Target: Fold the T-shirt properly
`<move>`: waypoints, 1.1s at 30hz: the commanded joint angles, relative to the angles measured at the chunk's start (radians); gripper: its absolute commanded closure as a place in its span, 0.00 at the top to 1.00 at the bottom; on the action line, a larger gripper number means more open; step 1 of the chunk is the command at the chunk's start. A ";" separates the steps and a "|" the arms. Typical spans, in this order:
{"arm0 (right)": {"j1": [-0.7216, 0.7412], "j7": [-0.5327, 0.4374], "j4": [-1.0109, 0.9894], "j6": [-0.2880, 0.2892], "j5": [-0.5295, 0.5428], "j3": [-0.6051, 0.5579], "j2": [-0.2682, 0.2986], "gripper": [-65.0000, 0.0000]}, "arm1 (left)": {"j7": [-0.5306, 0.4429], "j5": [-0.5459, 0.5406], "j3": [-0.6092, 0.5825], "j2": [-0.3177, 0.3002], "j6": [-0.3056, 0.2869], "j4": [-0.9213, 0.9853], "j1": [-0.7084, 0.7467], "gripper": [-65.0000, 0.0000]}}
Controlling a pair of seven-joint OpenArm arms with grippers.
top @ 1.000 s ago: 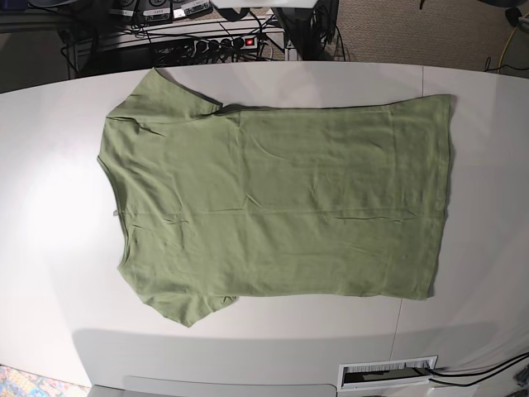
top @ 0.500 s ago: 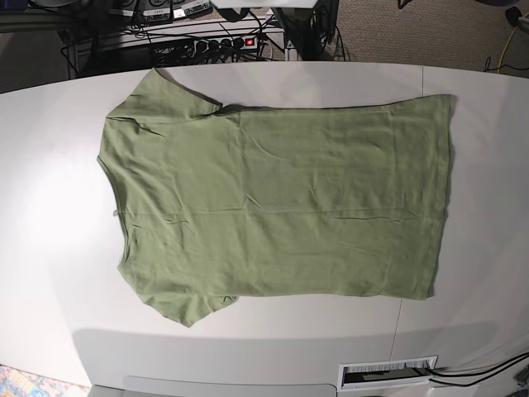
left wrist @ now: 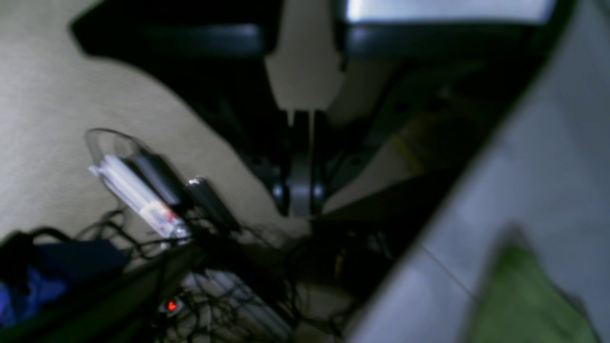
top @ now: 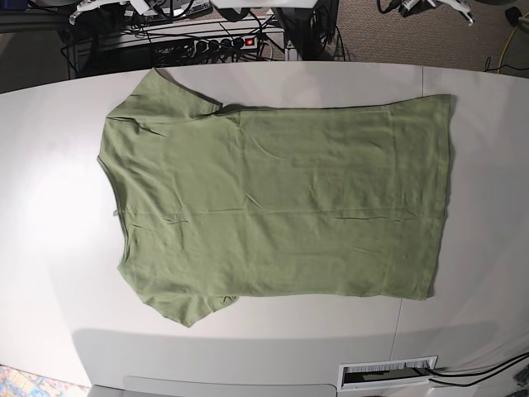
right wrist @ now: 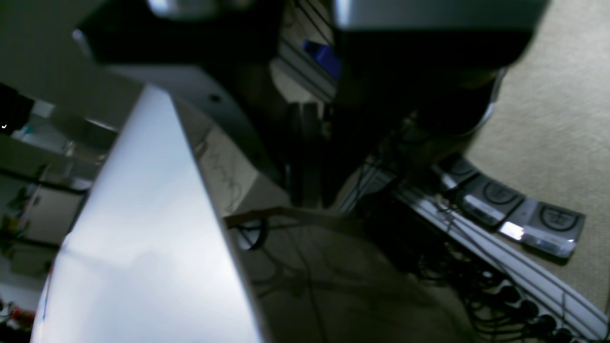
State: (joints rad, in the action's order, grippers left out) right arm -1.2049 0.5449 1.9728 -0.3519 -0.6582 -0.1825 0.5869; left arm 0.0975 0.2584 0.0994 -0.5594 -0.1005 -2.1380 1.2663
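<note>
One T-shirt, laid flat, unfolded; both arms clear of it.

The olive tee spans mid-tabletop, collar toward the base view's left edge, hem toward the right, two sleeves out. Left gripper and right gripper hang off the tabletop's far edge, fingers closed, empty. My read: open first, pinch matching corners, lift evenly so the thin knit doesn't bunch.

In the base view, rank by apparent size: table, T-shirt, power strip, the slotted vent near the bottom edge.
1. table
2. T-shirt
3. Power strip and vent: look alike, and the vent is nearer the camera, so unranked.
</note>
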 commanded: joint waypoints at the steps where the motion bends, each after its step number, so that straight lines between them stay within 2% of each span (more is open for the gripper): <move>1: -0.017 -0.001 0.023 -0.021 -0.024 0.003 0.006 0.00 | -0.001 0.000 0.001 -0.021 0.004 -0.035 0.020 0.00; 4: -0.017 0.021 0.036 -0.033 -0.058 0.003 0.006 0.00 | 0.044 0.020 0.001 -0.052 0.004 -0.093 0.019 0.00; 7: -0.017 0.031 0.038 -0.058 -0.097 0.003 0.006 0.00 | 0.048 0.062 0.001 -0.073 0.006 -0.134 0.018 0.00; 10: -0.017 0.033 0.038 -0.083 -0.129 0.003 0.006 0.00 | 0.044 0.090 0.001 -0.092 0.043 -0.160 0.006 0.00; 12: -0.017 0.039 0.045 -0.103 -0.142 0.003 0.006 0.00 | 0.044 0.122 0.001 -0.106 0.056 -0.164 -0.020 0.00; 16: -0.016 0.052 0.098 -0.104 -0.191 0.003 0.006 0.00 | 0.044 0.134 0.001 -0.125 0.056 -0.164 -0.102 0.00; 20: -0.013 0.065 0.155 -0.101 -0.253 0.003 0.006 0.00 | 0.034 0.130 0.001 -0.129 0.051 -0.156 -0.197 0.00; 22: 0.000 0.067 0.175 -0.092 -0.300 0.003 0.006 0.00 | 0.017 0.096 0.001 -0.158 0.047 -0.132 -0.243 0.00; 29: 0.037 0.098 0.182 -0.001 -0.341 0.003 0.006 0.00 | 0.006 0.080 0.001 -0.251 -0.023 0.016 -0.323 0.00; 33: 0.048 0.115 0.183 0.001 -0.364 0.003 0.006 0.00 | -0.040 0.079 0.001 -0.261 -0.043 0.096 -0.357 0.09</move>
State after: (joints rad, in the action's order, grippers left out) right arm -1.1442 0.6579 2.1407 -0.3363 -1.0027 -0.1833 0.5842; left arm 0.0750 0.3389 0.0948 -0.8093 -0.1547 -2.0270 0.9043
